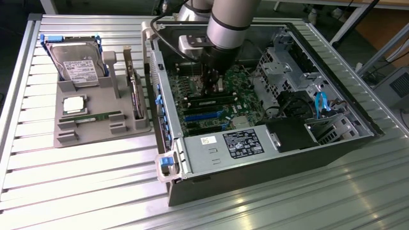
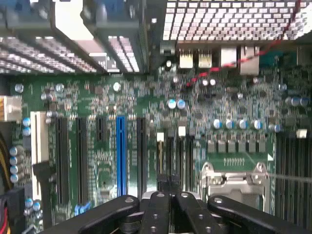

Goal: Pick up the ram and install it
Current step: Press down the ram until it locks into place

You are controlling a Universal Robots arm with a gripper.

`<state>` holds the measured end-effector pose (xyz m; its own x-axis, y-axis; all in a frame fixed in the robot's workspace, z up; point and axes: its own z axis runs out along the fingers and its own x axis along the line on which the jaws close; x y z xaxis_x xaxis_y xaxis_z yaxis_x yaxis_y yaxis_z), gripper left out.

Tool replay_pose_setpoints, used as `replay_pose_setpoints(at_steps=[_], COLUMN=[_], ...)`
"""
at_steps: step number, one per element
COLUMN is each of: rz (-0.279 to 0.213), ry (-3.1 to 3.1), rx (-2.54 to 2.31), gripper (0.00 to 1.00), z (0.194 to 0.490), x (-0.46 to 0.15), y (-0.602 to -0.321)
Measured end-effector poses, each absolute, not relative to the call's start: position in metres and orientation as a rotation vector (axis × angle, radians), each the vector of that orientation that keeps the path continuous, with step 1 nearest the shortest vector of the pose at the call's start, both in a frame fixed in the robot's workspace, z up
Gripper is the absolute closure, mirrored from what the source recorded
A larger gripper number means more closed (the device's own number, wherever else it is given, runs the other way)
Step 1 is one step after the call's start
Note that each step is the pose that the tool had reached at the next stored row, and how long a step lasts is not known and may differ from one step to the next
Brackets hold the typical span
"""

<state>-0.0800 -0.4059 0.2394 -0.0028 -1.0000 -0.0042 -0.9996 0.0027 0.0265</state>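
Note:
The ram [image 1: 97, 117], a thin green stick, lies flat in the grey tray [image 1: 67, 137] at the exterior view's left, outside the computer case. My gripper [image 1: 210, 89] is far from it, reaching down inside the open case [image 1: 191, 184] over the green motherboard [image 1: 240, 103]. In the wrist view the gripper [image 2: 168, 181] is shut, its black fingers [image 2: 157, 202] pressed together with nothing visible between them. The tips hover just above the narrow dark memory slots [image 2: 168, 151], beside the metal processor socket [image 2: 234, 183].
The tray also holds a hard drive [image 1: 76, 63], a square silver processor chip [image 1: 74, 104] and an upright expansion card [image 1: 134, 91]. Inside the case are a power supply [image 1: 236, 143], drive cages [image 1: 288, 62], blue cables [image 1: 321, 103] and long expansion slots [image 2: 121, 151].

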Motion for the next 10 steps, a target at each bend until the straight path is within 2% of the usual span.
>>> replay_pose_setpoints(at_steps=[10], rz=[-0.036], ry=[-2.212], rx=[2.206], gripper=[0.9], z=[0.246], x=[-0.036], y=[-0.406])
